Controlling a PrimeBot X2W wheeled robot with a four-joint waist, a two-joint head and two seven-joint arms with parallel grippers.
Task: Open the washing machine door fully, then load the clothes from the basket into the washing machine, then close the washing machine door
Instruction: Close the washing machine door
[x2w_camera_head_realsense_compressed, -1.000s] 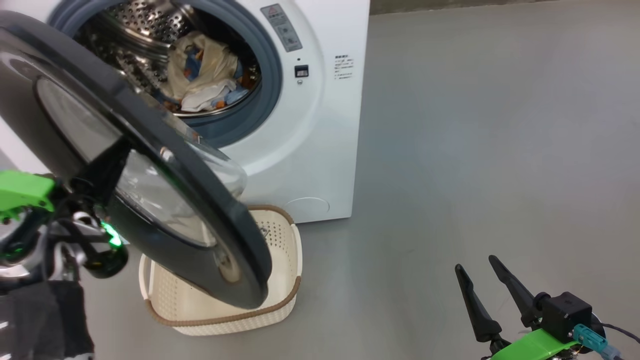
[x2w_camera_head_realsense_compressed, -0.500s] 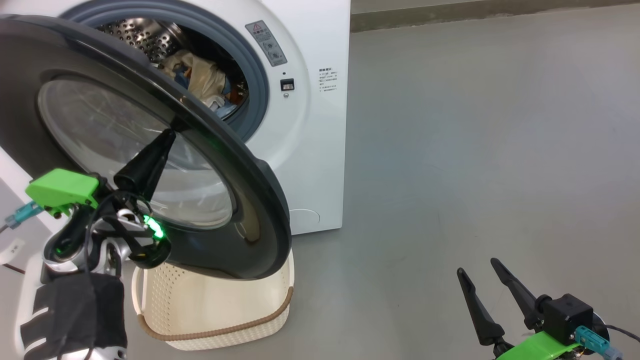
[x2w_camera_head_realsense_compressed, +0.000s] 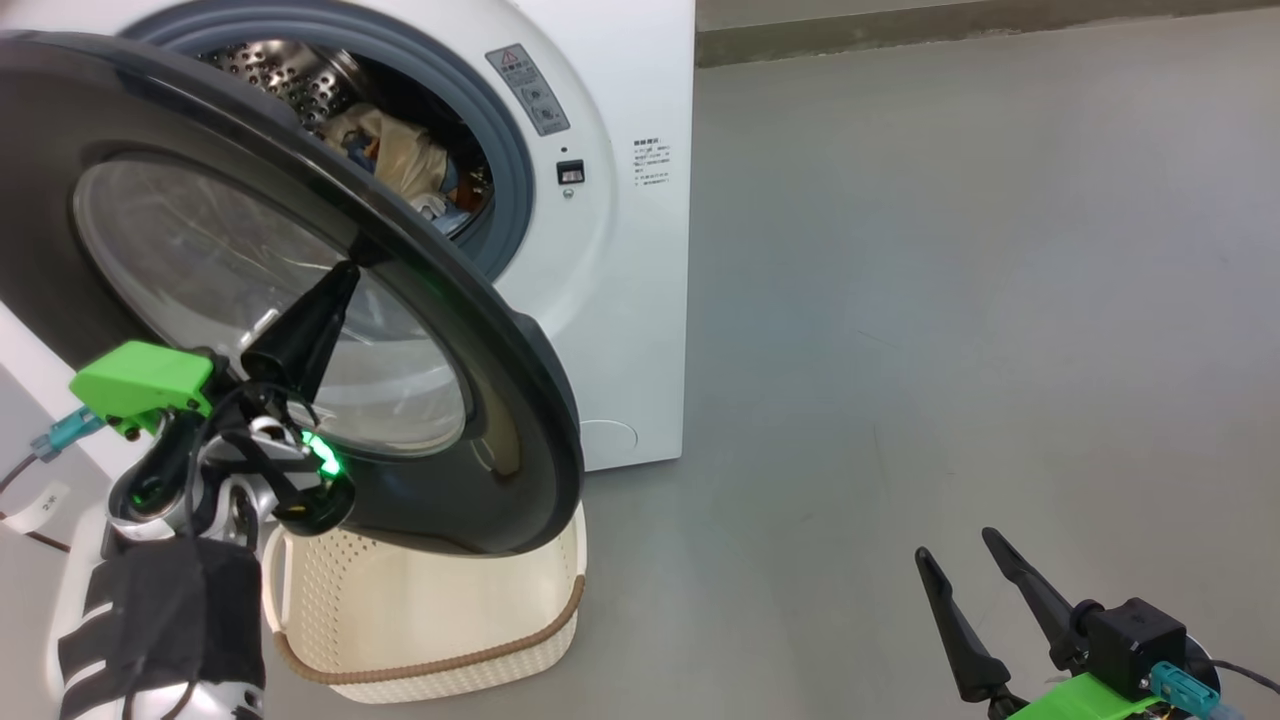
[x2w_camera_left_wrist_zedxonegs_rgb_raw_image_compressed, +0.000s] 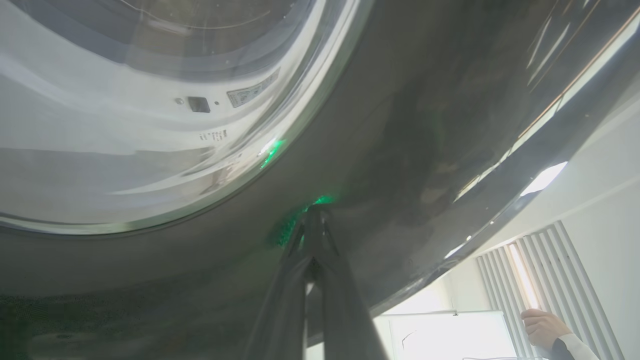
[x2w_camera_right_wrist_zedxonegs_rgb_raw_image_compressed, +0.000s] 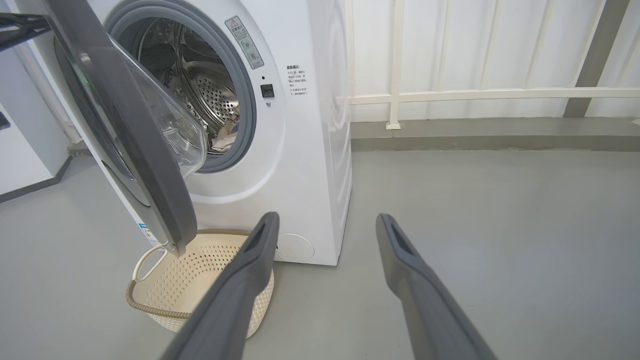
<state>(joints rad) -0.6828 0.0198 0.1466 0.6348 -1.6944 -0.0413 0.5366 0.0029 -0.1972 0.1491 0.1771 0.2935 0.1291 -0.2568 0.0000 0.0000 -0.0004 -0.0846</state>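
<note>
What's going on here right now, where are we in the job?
The left gripper, shut, has its tip pressed against the outer face of the door, which stands partly open. The clothes lie inside the washing machine, and the basket under the door looks empty. The right gripper is open over the floor, off to the right, holding nothing. Loading looks done; the door is not yet closed.
</note>
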